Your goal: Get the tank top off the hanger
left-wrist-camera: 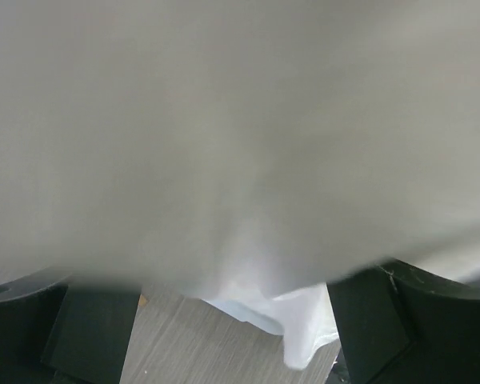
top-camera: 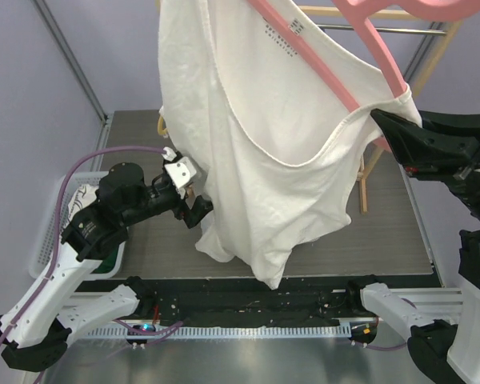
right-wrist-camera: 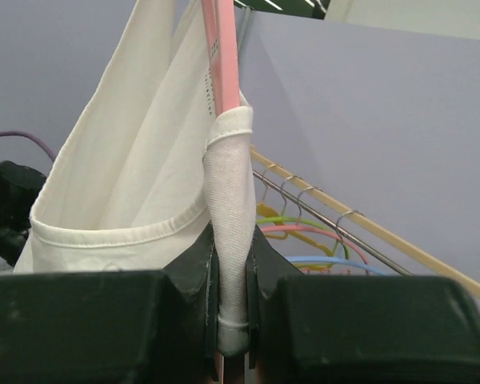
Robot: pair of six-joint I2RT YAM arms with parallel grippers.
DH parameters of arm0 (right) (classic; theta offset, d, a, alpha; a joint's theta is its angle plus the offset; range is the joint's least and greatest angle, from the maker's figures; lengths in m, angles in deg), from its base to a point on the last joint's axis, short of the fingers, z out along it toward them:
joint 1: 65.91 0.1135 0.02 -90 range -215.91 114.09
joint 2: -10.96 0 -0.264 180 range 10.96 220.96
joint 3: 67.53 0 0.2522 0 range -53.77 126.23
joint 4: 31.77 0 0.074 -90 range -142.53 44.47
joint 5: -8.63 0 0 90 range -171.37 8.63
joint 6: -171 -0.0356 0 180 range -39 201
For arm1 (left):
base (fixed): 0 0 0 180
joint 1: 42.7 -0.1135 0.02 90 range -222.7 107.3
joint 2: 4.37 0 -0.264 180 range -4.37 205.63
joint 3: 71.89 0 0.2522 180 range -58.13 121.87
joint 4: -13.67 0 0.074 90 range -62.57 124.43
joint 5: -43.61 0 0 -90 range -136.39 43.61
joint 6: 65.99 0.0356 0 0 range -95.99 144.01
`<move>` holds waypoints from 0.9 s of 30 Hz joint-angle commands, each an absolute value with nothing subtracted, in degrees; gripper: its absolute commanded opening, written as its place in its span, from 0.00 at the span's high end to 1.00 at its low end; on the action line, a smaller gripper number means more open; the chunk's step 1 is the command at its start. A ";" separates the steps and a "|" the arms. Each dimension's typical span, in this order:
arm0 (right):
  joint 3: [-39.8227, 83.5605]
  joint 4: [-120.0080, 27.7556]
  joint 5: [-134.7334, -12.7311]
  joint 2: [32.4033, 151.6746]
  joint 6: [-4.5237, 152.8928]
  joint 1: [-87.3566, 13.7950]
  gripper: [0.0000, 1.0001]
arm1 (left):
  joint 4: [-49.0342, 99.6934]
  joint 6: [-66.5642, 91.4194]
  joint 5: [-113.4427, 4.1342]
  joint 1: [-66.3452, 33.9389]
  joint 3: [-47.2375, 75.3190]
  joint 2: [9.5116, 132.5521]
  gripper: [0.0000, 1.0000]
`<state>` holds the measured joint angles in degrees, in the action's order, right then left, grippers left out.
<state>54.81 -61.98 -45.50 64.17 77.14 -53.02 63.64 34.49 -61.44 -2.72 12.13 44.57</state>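
Progress: early, nothing freed yet. Top (top-camera: 248, 144) hangs off the pink hanger (top-camera: 378, 48), high above the table (top-camera: 384, 232). One strap (right-wrist-camera: 228, 184) is looped round the hanger arm right at the R gripper (right-wrist-camera: 230, 280).

R gripper: jaws nearly closed, pinching that strap between the pads. The pink arm runs down into the same gap behind the strap. Can't tell if it's clamped too or only the cloth.

L gripper (top-camera: 194, 210): jaws wide apart, holding nothing. In its wrist view, white cloth fills the space just ahead of and above the fingers (left-wrist-camera: 88, 328), and the hem droops between them. Whether the cloth touches the pads, can't tell. From the top cam it sits at the lower side edge of the top, well below the R gripper.

Left to do, as I judge it: slip the pinched strap off the arm end, then clear the other shoulder (hidden at frame top, state unknown) and pull the top away from the hanger. L gripper prob. needs a hold on the body first.

Counts:
- top: 1
- hanger in use: 1
- grippers: 2 (1 gripping, 1 free)
- spare hangers (right-wrist-camera: 304, 232) on the rail (right-wrist-camera: 368, 228) behind the R gripper: at least 4 (yellow, green, pink, blue), exact no. unclear
- basket (top-camera: 44, 240) beside the L arm: 1
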 commanded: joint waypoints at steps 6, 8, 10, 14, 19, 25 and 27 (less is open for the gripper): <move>57.76 -59.69 -58.70 72.39 93.47 -53.16 0.99 | 60.57 33.76 -62.30 -3.15 13.85 44.75 0.09; 57.94 -56.97 -57.65 73.18 93.83 -52.99 0.99 | 60.57 33.68 -62.30 -3.15 13.94 44.84 0.09; 57.85 -52.31 -57.56 73.62 93.66 -53.16 0.99 | 60.57 33.76 -62.30 -3.24 13.94 44.85 0.09; 59.79 -49.14 -58.34 74.33 93.65 -53.16 0.99 | 60.57 34.03 -62.21 -3.41 13.50 44.76 0.09; 59.26 -45.89 -61.51 73.89 94.36 -53.07 0.99 | 60.48 34.03 -62.21 -3.42 13.06 44.58 0.09; 62.15 -41.75 -67.91 76.17 96.02 -53.16 0.99 | 60.31 33.76 -62.48 -3.50 13.41 44.84 0.09; 64.43 -41.75 -68.63 77.93 96.55 -53.16 0.99 | 60.30 33.68 -62.56 -3.59 13.50 44.93 0.09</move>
<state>58.96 -52.32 -61.60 76.37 94.98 -53.02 63.25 34.47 -61.44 -3.11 12.13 45.01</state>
